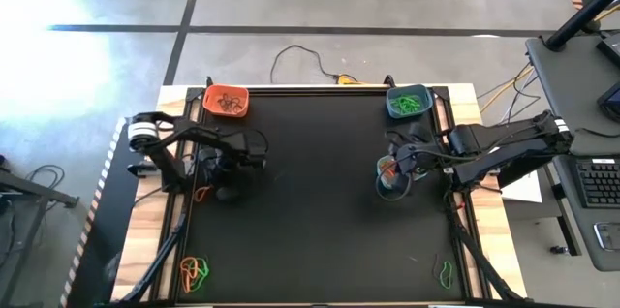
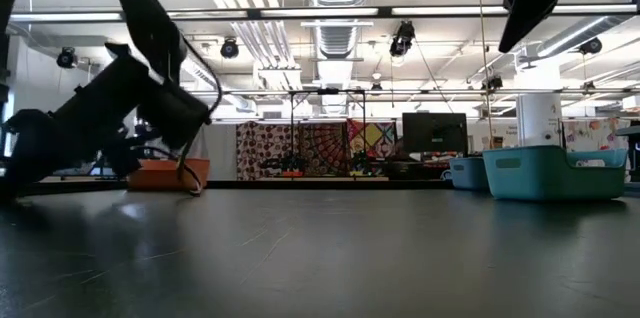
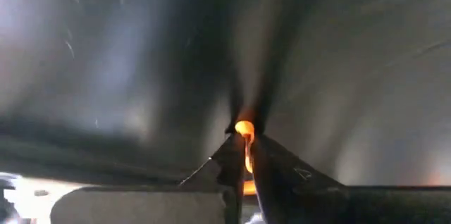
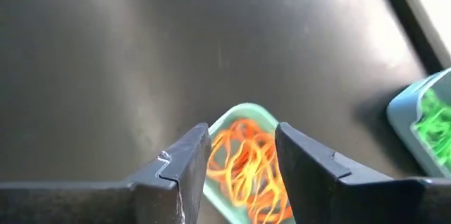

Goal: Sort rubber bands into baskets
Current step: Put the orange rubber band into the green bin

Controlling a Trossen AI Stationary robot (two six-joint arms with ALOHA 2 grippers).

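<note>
My left gripper [image 3: 244, 139] is down at the black mat on the table's left side, shut on an orange rubber band [image 3: 244, 128]; in the high view that band [image 1: 201, 193] shows beside the gripper [image 1: 215, 190]. My right gripper [image 4: 243, 143] hangs open above the teal basket [image 4: 243, 115], which holds orange bands [image 4: 243, 164]. An orange basket [image 1: 226, 102] with dark bands stands at the far left. A blue basket [image 1: 408, 102] with green bands stands at the far right. My left gripper pinches the orange rubber band between its two fingers; a small bend of the band [image 3: 244, 127] sticks out past the fingertips. The fingers slant down from above, with their tips at the mat. How much of the band lies on the mat is hidden by the fingers.
Loose orange and green bands [image 1: 194, 271] lie near the front left corner, and a green band [image 1: 446, 272] lies near the front right. The mat's middle [image 1: 320, 201] is bare. Wooden table edges and arm cables run along both sides.
</note>
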